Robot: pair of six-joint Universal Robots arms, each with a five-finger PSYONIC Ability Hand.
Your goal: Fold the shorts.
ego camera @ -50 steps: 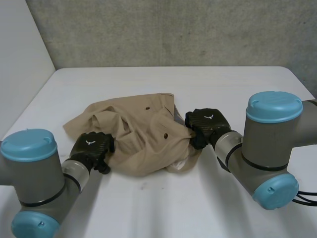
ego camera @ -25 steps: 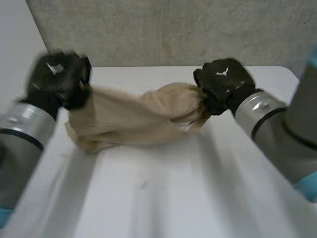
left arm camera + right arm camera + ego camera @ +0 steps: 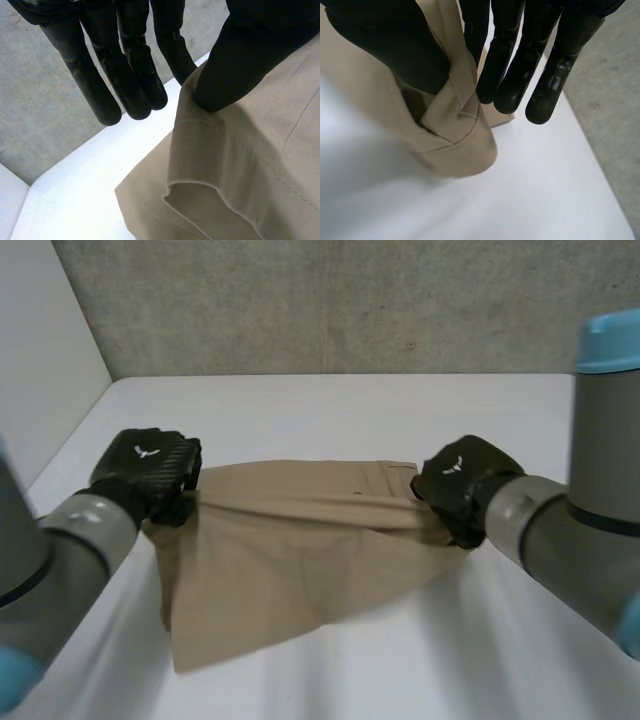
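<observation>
Pinching the shorts [image 3: 290, 560] at both ends, one hand to a side.

Left hand [image 3: 145, 472] sits raised over the table's [image 3: 330, 410] left side, knuckles up. Its wrist view shows the thumb pressing a thick seamed edge of cloth against one finger, with the other fingers [image 3: 125, 75] straight and free beside it. Right hand [image 3: 462, 483] is at a similar height on the right, its thumb clamping a folded, hemmed corner against a finger and its other fingers extended. Between the hands the beige shorts' upper edge runs taut with long creases. The rest slopes smoothly down toward the near left, ending in a corner. I cannot tell whether that corner touches the table.
</observation>
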